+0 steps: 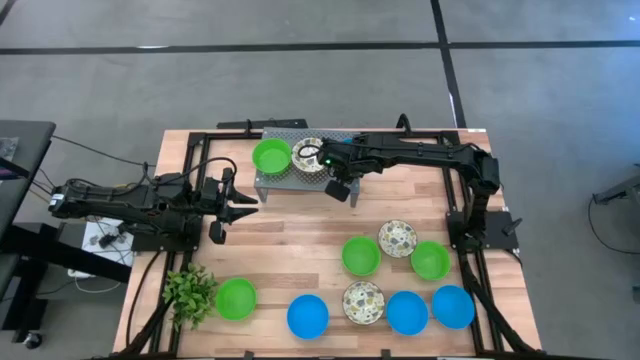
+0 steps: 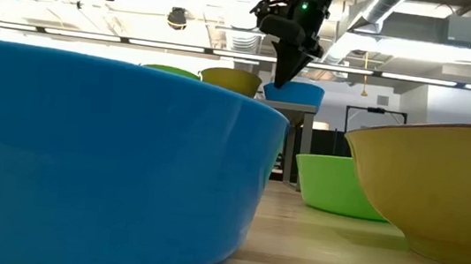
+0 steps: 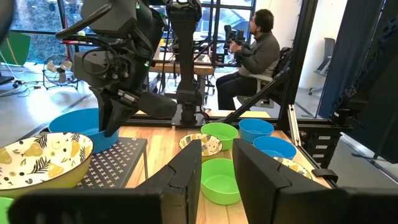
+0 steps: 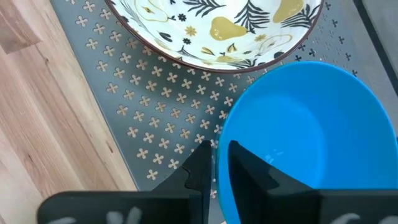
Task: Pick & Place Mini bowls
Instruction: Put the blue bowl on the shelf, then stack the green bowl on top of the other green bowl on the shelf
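Right gripper (image 4: 214,163) pinches rim of blue bowl (image 4: 311,137) over grey rack (image 1: 285,180); beside patterned bowl (image 4: 214,28) | left gripper (image 1: 222,208) spread, idle | rack: green bowl (image 1: 271,156) placed (third arriving); eight on table (image 1: 290,250) remain

In the high view, the right tool (image 1: 338,182) hides the blue bowl (image 4: 311,137) it grips.

A wooden tabletop (image 1: 290,255) carries loose mini bowls (image 1: 361,256), a leafy plant (image 1: 189,293) and a grey perforated stand (image 1: 285,181).
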Controlling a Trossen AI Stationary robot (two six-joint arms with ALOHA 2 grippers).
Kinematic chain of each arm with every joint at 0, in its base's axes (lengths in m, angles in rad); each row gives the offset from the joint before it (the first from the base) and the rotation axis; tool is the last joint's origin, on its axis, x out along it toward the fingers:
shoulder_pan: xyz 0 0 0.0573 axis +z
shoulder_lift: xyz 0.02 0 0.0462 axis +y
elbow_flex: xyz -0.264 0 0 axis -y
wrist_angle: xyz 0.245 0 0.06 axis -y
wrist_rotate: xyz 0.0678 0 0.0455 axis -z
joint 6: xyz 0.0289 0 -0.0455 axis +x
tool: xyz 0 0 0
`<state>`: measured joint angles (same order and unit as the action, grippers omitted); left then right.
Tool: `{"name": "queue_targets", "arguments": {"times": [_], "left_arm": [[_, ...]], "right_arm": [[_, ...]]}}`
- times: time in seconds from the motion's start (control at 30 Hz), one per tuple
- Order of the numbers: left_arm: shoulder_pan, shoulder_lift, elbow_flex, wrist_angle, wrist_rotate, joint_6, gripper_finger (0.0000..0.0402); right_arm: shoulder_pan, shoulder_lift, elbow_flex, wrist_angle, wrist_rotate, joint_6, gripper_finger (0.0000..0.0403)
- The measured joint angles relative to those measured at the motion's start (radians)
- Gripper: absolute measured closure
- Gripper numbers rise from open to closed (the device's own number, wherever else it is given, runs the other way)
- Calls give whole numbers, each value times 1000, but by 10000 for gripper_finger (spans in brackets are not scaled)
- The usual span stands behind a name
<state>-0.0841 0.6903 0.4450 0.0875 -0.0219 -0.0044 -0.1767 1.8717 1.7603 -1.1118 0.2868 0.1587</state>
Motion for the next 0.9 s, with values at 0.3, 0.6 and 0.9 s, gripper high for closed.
{"name": "queue_targets", "arguments": {"times": [0.3,0.6,0.9], "left_arm": [[0,0,0,0,0,0,311],[0,0,0,0,0,0,311],[0,0,0,0,0,0,311]], "right_arm": [[27,0,0,12,-19,-33,331],[55,0,0,29,35,-62,308],[58,-1,0,28,101,-89,277]]}}
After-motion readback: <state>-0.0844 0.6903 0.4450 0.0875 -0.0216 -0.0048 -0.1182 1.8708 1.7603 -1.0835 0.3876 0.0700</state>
